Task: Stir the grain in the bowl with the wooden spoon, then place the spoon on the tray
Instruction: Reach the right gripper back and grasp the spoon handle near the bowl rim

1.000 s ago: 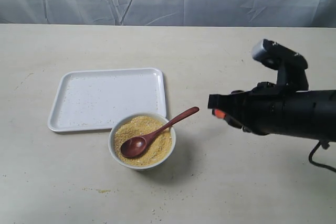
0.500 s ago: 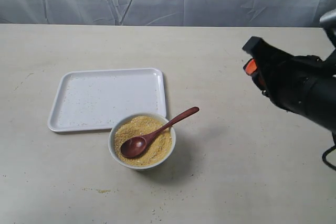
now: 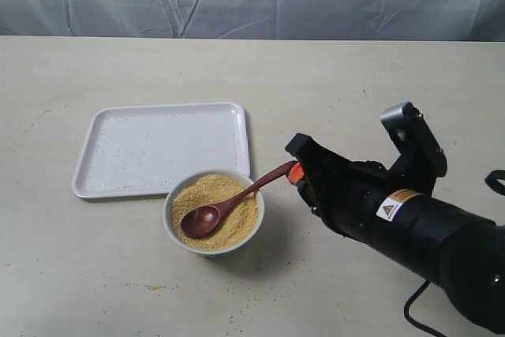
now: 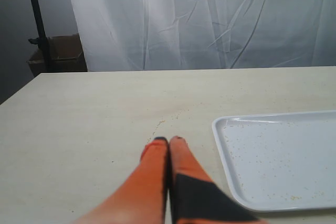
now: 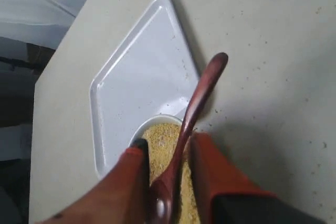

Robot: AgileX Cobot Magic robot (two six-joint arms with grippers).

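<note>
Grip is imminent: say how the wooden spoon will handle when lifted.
The wooden spoon looks rigid, so probably no flex. Its glossy, slim handle may slip or twist in the right end effector. The grain may cling and scatter.

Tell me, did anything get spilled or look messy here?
Yes, a little. A few yellow crumbs lie on the table in front of the bowl, matching the grain inside it. Fine specks also dot the tray. Nothing else looks odd: the spoon just rests in the bowl.
</note>
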